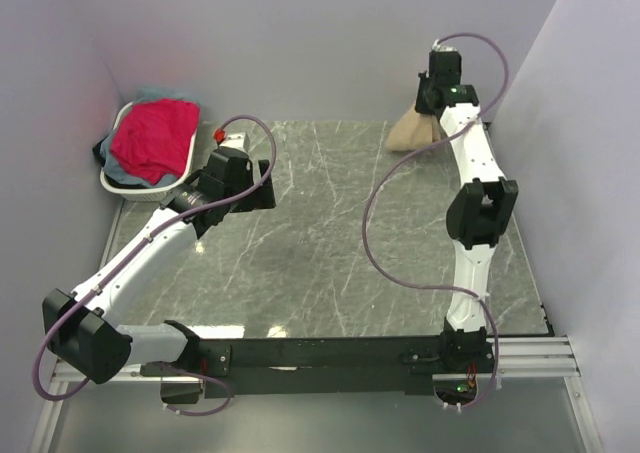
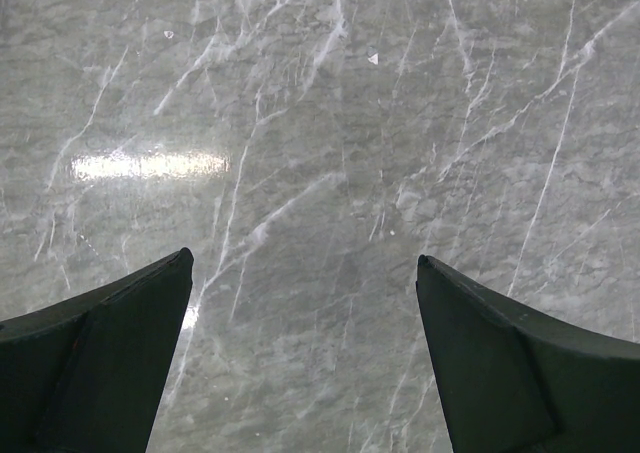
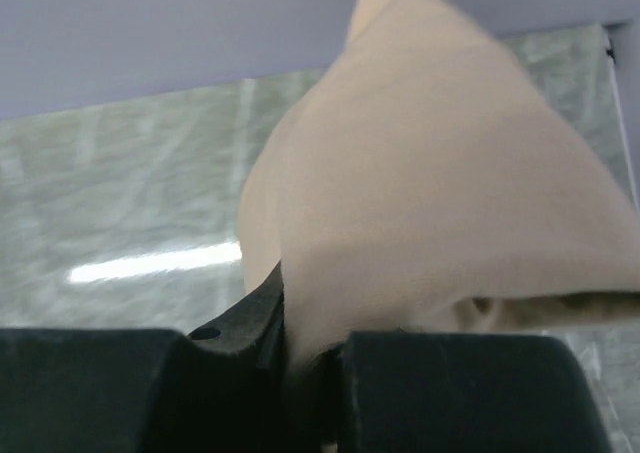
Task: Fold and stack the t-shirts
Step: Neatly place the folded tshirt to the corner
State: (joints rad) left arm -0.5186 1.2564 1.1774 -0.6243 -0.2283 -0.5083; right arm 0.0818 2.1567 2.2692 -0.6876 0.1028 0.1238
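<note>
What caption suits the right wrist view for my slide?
Right gripper shut on a bunched tan t-shirt, grey marbled table behind.

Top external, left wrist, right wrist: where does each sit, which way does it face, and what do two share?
Top external: high behind the bases, looking down on the table; left arm and right arm show.
Left wrist: on the left gripper, facing down at the table; its open fingers show.
Right wrist: on the right gripper, facing a wall; fingers pinch the tan t-shirt.
Shared: top external and right wrist both show that t-shirt.
</note>
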